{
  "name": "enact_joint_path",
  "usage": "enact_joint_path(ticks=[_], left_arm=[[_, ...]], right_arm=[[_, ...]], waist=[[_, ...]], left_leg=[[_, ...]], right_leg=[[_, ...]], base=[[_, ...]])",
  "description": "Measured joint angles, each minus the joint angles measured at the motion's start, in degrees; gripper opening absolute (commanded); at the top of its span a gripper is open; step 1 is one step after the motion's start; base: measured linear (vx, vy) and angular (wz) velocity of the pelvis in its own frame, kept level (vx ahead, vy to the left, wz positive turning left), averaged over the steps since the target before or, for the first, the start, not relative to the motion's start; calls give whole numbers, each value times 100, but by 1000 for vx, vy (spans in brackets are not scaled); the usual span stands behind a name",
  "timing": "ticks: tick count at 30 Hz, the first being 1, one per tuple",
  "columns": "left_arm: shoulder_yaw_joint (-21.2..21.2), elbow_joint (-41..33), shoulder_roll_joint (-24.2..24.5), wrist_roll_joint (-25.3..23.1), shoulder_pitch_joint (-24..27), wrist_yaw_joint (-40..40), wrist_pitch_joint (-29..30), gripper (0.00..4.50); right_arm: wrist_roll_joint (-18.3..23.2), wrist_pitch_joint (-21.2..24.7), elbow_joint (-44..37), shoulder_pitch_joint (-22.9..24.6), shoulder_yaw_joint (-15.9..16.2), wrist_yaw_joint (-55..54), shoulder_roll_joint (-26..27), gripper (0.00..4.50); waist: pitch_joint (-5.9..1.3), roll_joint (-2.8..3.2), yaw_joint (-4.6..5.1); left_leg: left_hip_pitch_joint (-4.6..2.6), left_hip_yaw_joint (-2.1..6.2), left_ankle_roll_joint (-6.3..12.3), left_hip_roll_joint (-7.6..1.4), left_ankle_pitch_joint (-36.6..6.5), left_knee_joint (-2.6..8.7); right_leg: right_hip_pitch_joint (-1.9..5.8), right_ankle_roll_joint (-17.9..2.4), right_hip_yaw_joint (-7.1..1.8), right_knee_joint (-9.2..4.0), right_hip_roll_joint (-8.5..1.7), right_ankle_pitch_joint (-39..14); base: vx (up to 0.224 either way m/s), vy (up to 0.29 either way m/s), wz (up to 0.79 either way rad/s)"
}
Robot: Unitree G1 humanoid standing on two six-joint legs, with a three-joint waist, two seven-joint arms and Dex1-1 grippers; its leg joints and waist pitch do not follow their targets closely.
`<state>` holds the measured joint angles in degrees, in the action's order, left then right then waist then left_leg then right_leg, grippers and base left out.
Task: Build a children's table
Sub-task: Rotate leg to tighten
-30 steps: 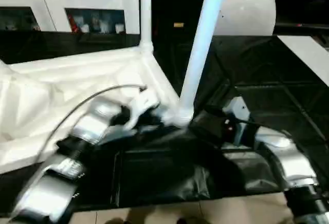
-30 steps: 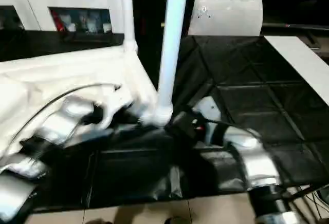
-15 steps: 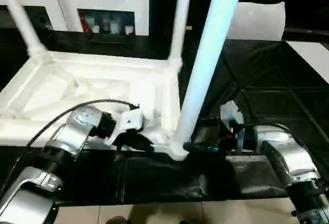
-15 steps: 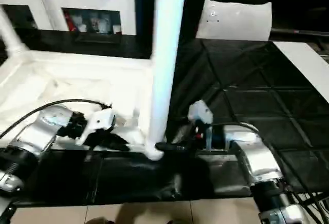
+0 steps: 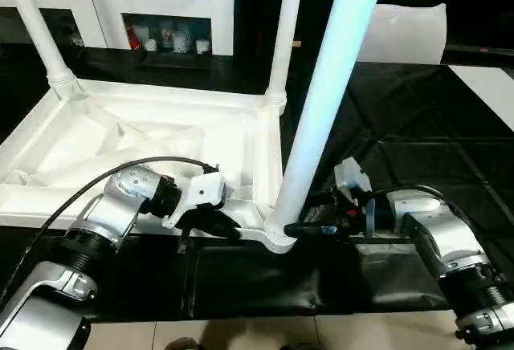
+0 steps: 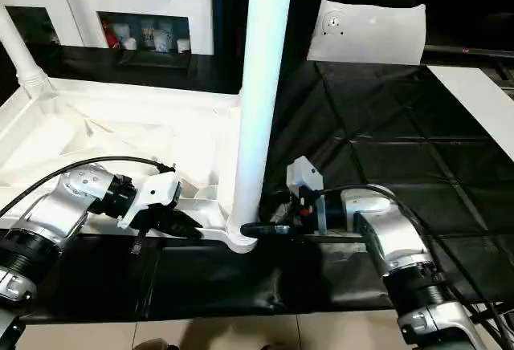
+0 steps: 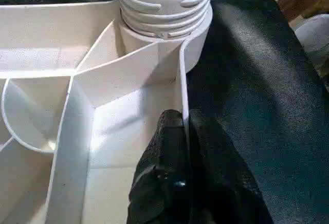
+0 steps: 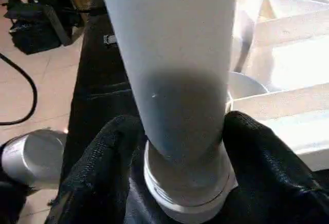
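Right tool [image 8: 177,147] level, astride leg [image 8: 175,70]

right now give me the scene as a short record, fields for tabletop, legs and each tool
tabletop: white plastic square tabletop, upside down on black cloth, ribbed underside up
legs: three long white tapered round legs standing in corner sockets; nearest leg at the front corner
left tool: shut on the tabletop's side wall beside that corner
right tool: black fingers on either side of the nearest leg's base
behind: white cabinet
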<state>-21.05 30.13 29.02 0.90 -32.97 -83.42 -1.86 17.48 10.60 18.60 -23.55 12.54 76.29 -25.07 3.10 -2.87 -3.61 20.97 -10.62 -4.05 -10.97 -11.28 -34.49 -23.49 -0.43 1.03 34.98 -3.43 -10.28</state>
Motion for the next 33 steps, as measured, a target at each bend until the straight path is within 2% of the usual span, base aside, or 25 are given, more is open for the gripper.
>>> enact_joint_path(ticks=[7, 13, 17, 19, 21, 29, 30, 33], left_arm=[[-1, 0, 4, 0, 8, -12, -21, 0], [0, 0, -11, -3, 8, -12, -8, 0], [6, 7, -124, -16, -19, 115, 161, 0], [32, 89, -265, -80, -85, 316, 326, 0], [119, 222, -394, -109, -122, 631, 499, 0], [440, 509, -1238, -301, -364, 2291, 1550, 0], [493, 605, -1430, -344, -448, 2671, 1696, 0], [583, 736, -1802, -432, -589, 3436, 1943, 0]], right_arm=[[-12, -15, 73, -74, 32, 14, 10, 199], [-9, -7, 38, -33, 21, 15, 5, 192], [12, 29, -124, 165, -55, -74, -9, 192], [-1, 124, -234, 296, -169, -394, 40, 192], [-85, 152, -234, 351, -276, -809, 194, 192], [-458, 317, -24, 360, -870, -3094, 1077, 191], [-531, 353, 81, 291, -1026, -3624, 1375, 191], [-706, 470, 302, 13, -1189, -4674, 1796, 191]], waist=[[0, 0, -4], [0, 1, -11], [-2, 5, -75], [-3, 6, -131], [-3, 9, -125], [-9, 35, 165], [-11, 41, 200], [-13, 51, 295]], left_leg=[[-1, 0, 0, 0, 0, 0], [-3, 0, 0, 0, 0, 0], [-9, 0, 0, 2, 0, 0], [-34, -1, 0, 4, 0, 0], [-74, -5, -1, 7, -1, 1], [-78, -3, -2, 32, 1, 4], [-73, -3, -1, 32, 1, 2], [-57, 3, -1, 40, 2, 3]], right_leg=[[0, 0, 0, 2, 0, 0], [3, 0, 0, 2, 0, 0], [12, 0, 0, -1, -1, -1], [33, 0, -1, -1, -4, -1], [60, 14, -6, 1, -5, -9], [50, 45, -14, -15, -20, -27], [41, 45, -13, -15, -20, -27], [26, 45, -12, -19, -25, -27]], base=[[0, 0, 0], [0, 0, 0], [0, 0, 0], [0, 0, 0], [0, 0, 0], [-15, 1, -1], [0, 0, 0], [0, 0, 0]])
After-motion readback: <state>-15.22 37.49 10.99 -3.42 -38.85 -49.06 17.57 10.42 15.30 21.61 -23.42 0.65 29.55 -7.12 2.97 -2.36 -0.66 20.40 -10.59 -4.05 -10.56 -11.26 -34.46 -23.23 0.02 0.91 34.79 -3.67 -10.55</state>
